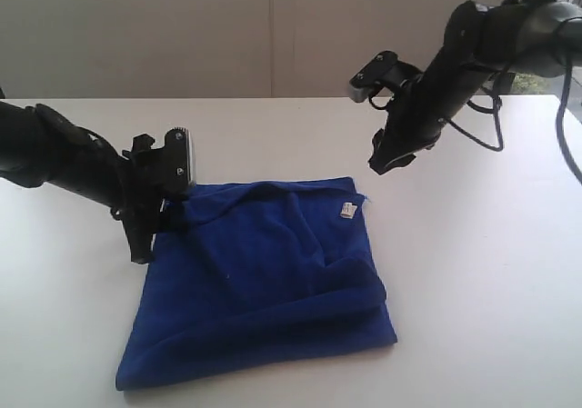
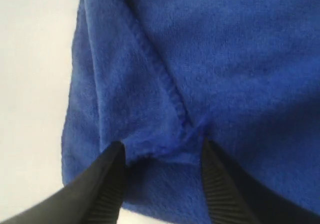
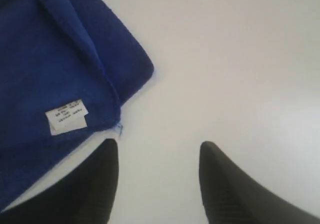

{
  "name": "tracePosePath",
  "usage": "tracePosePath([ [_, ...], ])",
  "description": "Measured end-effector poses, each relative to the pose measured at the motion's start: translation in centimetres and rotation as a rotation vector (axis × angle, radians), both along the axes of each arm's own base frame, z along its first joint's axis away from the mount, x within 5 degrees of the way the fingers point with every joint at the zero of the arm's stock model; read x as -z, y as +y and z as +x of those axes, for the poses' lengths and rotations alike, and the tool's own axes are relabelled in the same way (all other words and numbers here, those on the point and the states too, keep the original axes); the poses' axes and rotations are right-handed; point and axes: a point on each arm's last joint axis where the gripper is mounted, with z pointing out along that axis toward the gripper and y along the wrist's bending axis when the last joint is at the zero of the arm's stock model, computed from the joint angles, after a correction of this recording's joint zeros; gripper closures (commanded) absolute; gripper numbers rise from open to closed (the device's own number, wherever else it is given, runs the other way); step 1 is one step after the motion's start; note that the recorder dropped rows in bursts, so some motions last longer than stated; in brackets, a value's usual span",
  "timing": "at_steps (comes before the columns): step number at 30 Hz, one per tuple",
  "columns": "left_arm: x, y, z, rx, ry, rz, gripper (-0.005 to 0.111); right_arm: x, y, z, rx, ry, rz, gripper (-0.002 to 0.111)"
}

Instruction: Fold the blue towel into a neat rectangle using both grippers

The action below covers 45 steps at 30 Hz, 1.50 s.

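Note:
The blue towel (image 1: pixel 273 272) lies rumpled on the white table (image 1: pixel 482 272), with a layer folded over it and a thick fold along its right side. Its white tag (image 1: pixel 347 210) shows near the far right corner. My left gripper (image 1: pixel 141 244) is down at the towel's far left edge. In the left wrist view it (image 2: pixel 162 146) stands open, its fingers straddling a raised hemmed fold of the towel (image 2: pixel 240 59). My right gripper (image 1: pixel 386 161) hangs open above the bare table just past the far right corner. The right wrist view shows it (image 3: pixel 157 144) empty beside the towel corner (image 3: pixel 50 49) and tag (image 3: pixel 66 115).
The white table stretches around the towel on all sides. A pale wall (image 1: pixel 273 26) stands behind the table's far edge. Black cables (image 1: pixel 482 122) hang off the right arm.

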Motion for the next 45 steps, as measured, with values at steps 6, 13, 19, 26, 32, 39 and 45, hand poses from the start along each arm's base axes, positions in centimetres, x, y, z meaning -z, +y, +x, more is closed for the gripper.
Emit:
tracePosePath([
  [6, 0.7, -1.5, 1.6, 0.041, -0.042, 0.034, 0.055, -1.2, -3.4, 0.8, 0.043, -0.041, 0.197, 0.061],
  [13, 0.9, -1.6, 2.4, 0.043, -0.086, 0.07, 0.058, -1.5, -2.9, 0.8, -0.015, -0.05, 0.267, 0.061],
  [19, 1.1, -1.6, 2.4, 0.047, -0.085, 0.077, 0.086, -0.7, -2.8, 0.9, -0.017, -0.032, 0.275, 0.061],
  [26, 1.3, -1.6, 2.5, 0.048, -0.087, 0.086, 0.107, 0.5, -2.9, 1.2, -0.024, -0.021, 0.268, 0.061],
  [32, 1.0, -1.5, 2.5, 0.046, -0.103, 0.092, 0.107, 0.7, -2.9, 1.4, -0.058, -0.048, 0.244, 0.061],
  [39, -1.0, -1.5, 2.5, 0.031, -0.156, 0.076, 0.107, 0.7, -2.3, 1.3, -0.242, -0.108, 0.164, 0.061],
  [45, -2.7, -1.4, 2.4, 0.026, -0.194, 0.063, 0.107, 2.0, -0.8, 1.5, -0.319, -0.106, 0.142, 0.054],
])
